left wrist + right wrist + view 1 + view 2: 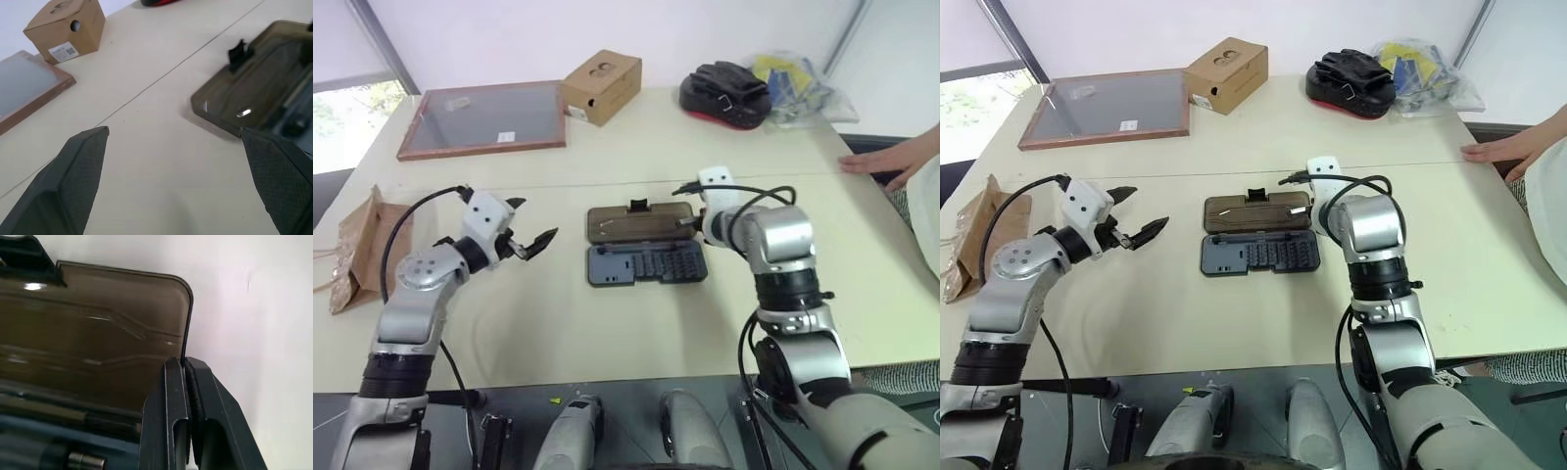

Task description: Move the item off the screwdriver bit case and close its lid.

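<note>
The screwdriver bit case (pixel 647 264) lies open in the middle of the cream worktop (pixel 607 333), its tray of small bits on the side nearer the robot and its lid (pixel 640 222) folded flat on the far side, brownish-smoky inner face up, with the black latch tab (pixel 637 206) on the lid's far edge. The small crumpled brown paper bag (pixel 354 250) is off the case, well to its left at the worktop's left edge. The left gripper (pixel 530 243) hangs just left of the case, apart from it, pointing toward it with its jaws spread wide and nothing between them. The right gripper (pixel 187 401) sits at the right end of the case, with its 2 jaws pressed together on the lid's right edge. Beyond the case, toward the far left, a wood-framed panel (pixel 484 119) lies flat, with a cardboard box with 1 hole (pixel 601 86) beside it. Far right of the case lie a black-and-red pouch (pixel 726 93) and a clear plastic bag (pixel 795 86). A person's hand (pixel 891 159) rests on the worktop's right edge.
</note>
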